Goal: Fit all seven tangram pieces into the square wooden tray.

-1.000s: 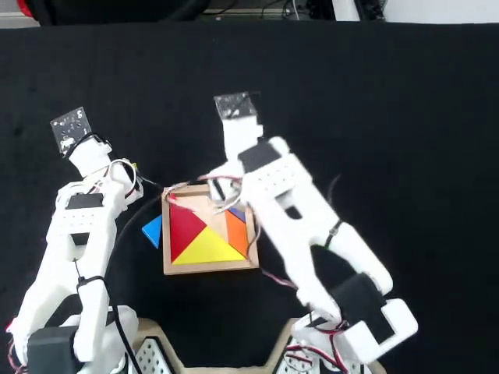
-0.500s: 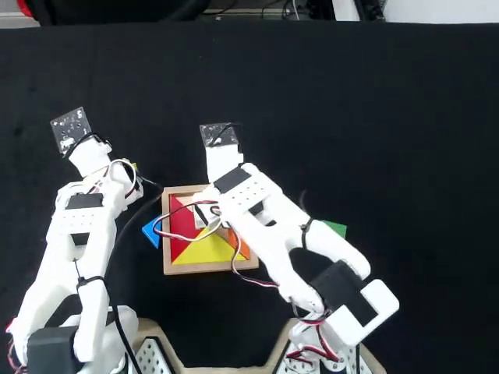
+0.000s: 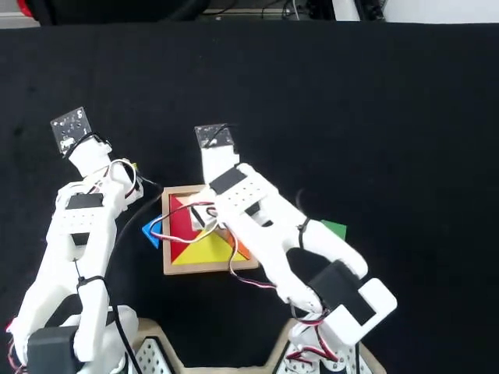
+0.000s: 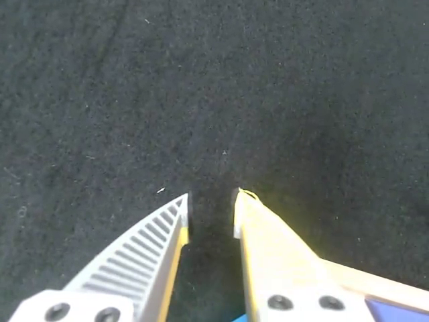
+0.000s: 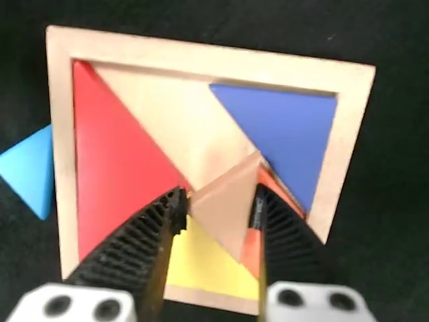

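Observation:
The square wooden tray (image 3: 209,267) lies between the arms. In the right wrist view the tray (image 5: 201,57) holds a large red triangle (image 5: 110,154), a blue triangle (image 5: 281,121), a yellow piece (image 5: 208,268) and an orange piece (image 5: 251,253). My right gripper (image 5: 218,201) hangs over the tray's middle, part open around a pale tan triangle (image 5: 228,208). A light blue triangle (image 3: 152,231) lies on the table against the tray's left side. A green piece (image 3: 334,228) sits to the right of the tray. My left gripper (image 4: 212,213) is narrowly open over bare cloth beyond the tray's far left corner.
A black cloth covers the table. The right arm (image 3: 242,195) reaches across the tray and hides its right half in the high view. The arm bases (image 3: 234,358) stand at the near edge. The tray's corner (image 4: 375,282) shows beside my left gripper.
The right arm moved a little way down over the tray's middle, carrying the tan triangle and uncovering the green piece. The left arm stayed still.

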Controlling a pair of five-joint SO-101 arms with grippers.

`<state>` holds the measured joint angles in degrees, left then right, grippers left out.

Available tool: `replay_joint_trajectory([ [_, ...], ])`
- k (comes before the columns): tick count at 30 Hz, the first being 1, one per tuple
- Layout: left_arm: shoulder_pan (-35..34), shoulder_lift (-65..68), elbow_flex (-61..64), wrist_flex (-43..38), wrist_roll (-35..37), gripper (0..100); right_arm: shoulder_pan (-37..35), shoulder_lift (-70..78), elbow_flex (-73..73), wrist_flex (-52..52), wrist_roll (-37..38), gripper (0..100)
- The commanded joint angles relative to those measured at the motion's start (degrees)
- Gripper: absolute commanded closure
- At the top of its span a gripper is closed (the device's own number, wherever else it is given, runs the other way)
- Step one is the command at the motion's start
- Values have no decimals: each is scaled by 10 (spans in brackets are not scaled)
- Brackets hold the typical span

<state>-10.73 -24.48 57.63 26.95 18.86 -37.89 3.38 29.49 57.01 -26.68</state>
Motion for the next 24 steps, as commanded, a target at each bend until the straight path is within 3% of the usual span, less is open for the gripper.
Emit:
replay_joint_trajectory([
  [1,7,-4,-3,-11,2,873,-23,3,-21,21,-1,807],
  [9,7,-4,-3,-11,2,873,-24,2,-97,110,6,807],
  [14,7,-4,-3,-11,2,873,6,4,-198,186,83,819],
  [18,7,-4,-3,-11,2,873,15,26,-227,140,113,994],
  [24,7,-4,-3,-11,2,873,18,106,-234,117,156,969],
])
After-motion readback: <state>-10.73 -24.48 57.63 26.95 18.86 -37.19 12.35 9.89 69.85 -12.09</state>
